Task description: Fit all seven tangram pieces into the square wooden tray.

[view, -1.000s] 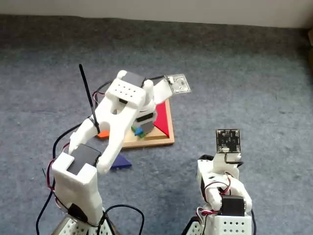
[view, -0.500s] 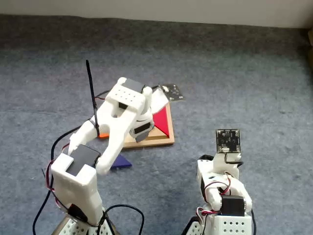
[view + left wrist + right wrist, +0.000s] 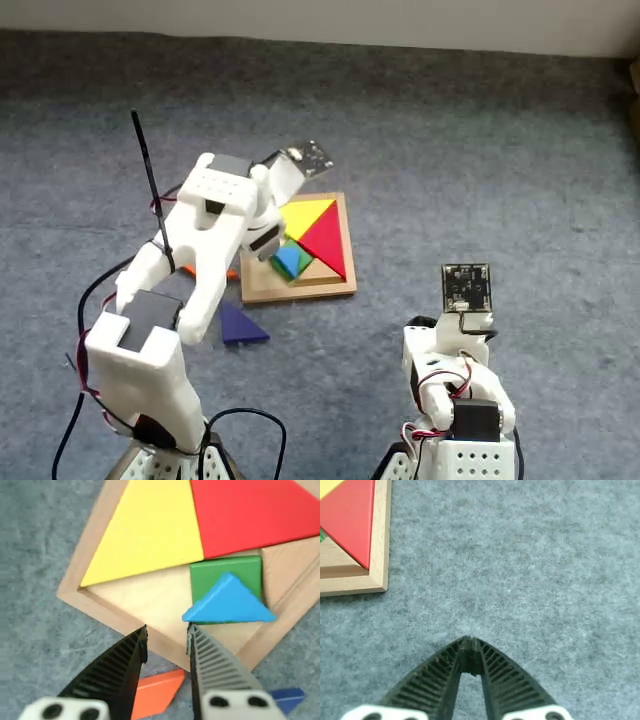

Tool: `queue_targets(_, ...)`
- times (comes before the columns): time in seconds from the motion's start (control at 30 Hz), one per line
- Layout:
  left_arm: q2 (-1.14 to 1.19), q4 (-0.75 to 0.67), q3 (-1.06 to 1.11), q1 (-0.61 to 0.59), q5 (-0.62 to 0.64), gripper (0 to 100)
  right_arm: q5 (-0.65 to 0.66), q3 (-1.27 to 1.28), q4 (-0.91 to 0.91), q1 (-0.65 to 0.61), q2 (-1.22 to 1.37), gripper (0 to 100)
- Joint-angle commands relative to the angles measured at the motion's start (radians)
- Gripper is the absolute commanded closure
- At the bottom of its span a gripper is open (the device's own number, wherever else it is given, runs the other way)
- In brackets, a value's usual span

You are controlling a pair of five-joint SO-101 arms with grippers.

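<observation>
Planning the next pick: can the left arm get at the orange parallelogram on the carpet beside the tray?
Probably yes: the orange parallelogram piece lies uncovered on the grey carpet beside the square wooden tray, close to the left arm's open tool.

Robotics lab or hobby bench, can't tell which. Grey carpet-like cover (image 3: 520,170) all round the wooden tray (image 3: 310,291), pale wall strip (image 3: 400,22) well beyond it. White printed left arm (image 3: 190,270) over the tray, right arm (image 3: 455,395) near it, with bare camera board (image 3: 467,287) and loose wires (image 3: 255,425) exposed
</observation>
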Motion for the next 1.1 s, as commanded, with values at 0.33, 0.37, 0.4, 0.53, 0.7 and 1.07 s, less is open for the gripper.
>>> queue_targets(0.33,-0.065,-0.129,-0.090,0.004,0.138,86,0.011,0.116,-0.025,0.015,-0.005,98.1)
queue_targets(0.37,-0.065,-0.087,-0.119,0.010,0.164,86,0.011,0.116,-0.025,0.015,-0.005,98.1)
queue_targets(0.4,-0.065,-0.044,-0.148,0.013,0.198,86,0.011,0.116,-0.025,0.015,-0.005,98.1)
queue_targets(0.53,-0.065,0.153,-0.248,0.081,0.273,86,0.011,0.116,-0.025,0.015,-0.005,98.1)
queue_targets(0.7,-0.058,0.245,-0.268,0.173,0.338,86,0.011,0.116,-0.025,0.015,-0.005,98.1)
queue_targets(1.07,0.027,0.172,-0.174,0.119,0.365,81,0.011,0.116,-0.025,0.015,-0.005,98.1)
